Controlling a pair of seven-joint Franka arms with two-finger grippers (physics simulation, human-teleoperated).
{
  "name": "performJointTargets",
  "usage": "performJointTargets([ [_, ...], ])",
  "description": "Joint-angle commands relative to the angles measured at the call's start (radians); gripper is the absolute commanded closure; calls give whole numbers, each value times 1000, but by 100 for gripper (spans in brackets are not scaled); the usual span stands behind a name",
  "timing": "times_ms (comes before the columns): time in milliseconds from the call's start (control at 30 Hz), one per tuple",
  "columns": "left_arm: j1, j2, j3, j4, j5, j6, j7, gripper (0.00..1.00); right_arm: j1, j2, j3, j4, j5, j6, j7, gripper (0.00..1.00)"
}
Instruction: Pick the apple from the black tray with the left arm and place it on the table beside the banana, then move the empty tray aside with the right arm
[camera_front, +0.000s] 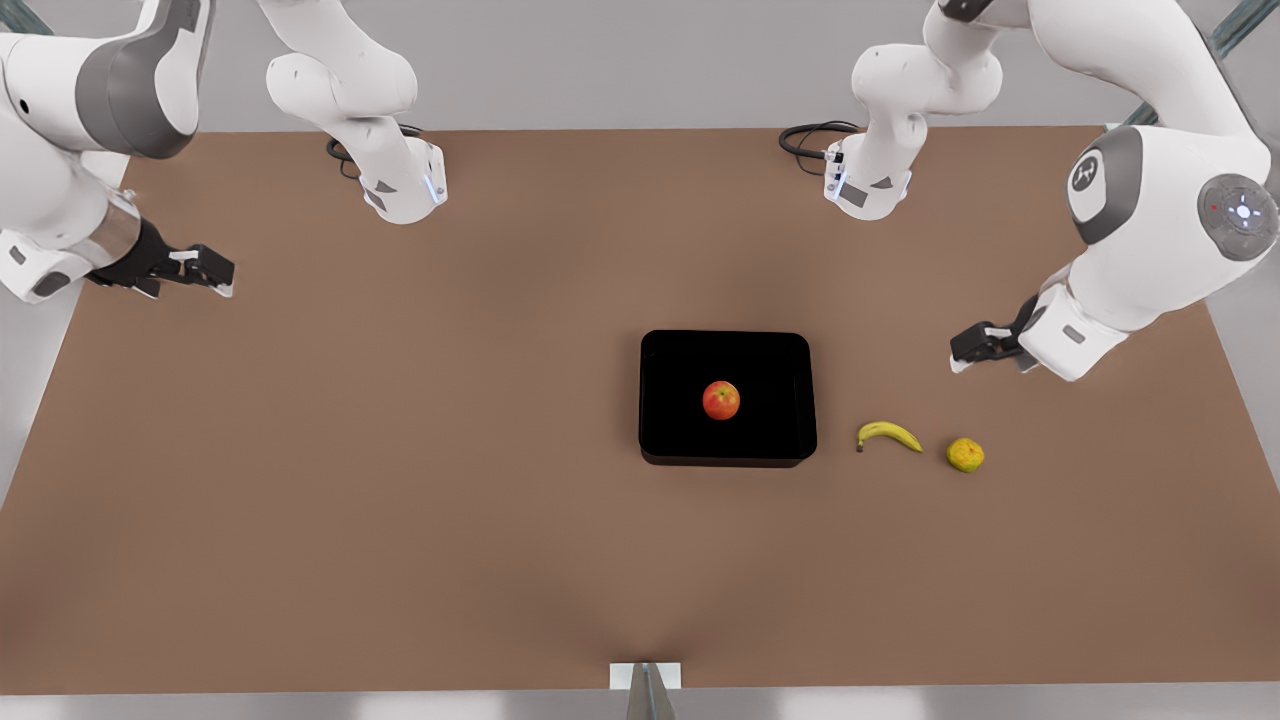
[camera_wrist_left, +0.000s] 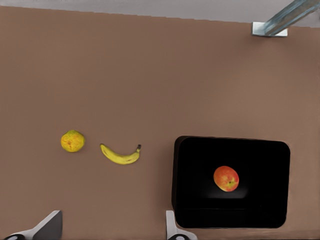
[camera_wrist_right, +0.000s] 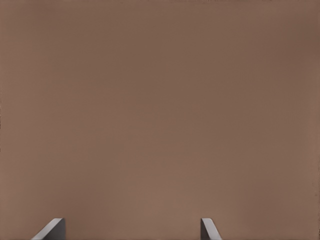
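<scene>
The apple (camera_front: 721, 400) sits alone mid-way in the black tray (camera_front: 665, 400), open from above, with only a low rim around it. On the front view's right, the banana (camera_front: 889, 435) and a yellow-green fruit (camera_front: 965, 455) lie near each other, narrowing that stretch of desk (camera_front: 350, 480). The strip between tray and banana is bare. The left end effector (camera_front: 962, 355) hangs spread above that side.

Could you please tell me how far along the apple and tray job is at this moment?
Nothing looks done yet. The small red apple sits in the glossy black tray, apart from the curved yellow banana on the brown table. The left gripper is open above the table near the banana; the right gripper waits open over bare table. Picking, placing and moving the tray all remain.
</scene>
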Motion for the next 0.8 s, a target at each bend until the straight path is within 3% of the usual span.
performJointTargets([
  [0,-6,-3,-5,-2,18,13,39,0,-9,-4,0,16,-1,-2,-36,0],
  [133,-291,-1,-37,-15,84,-42,-89,0,-7,-7,3,23,1,-22,-36,0],
  [233,-472,95,-55,-14,113,-44,-457,0,-7,-7,3,23,1,-22,-36,0],
  [300,-593,98,-60,-167,122,129,-675,0,-4,-5,8,23,-1,-22,-36,0],
  [467,-584,212,-46,-285,121,369,-811,0,-2,-2,31,23,-1,-22,-34,0],
  [767,-533,318,-44,-318,170,626,-759,0,5,-1,41,23,-1,-22,-34,0],
])
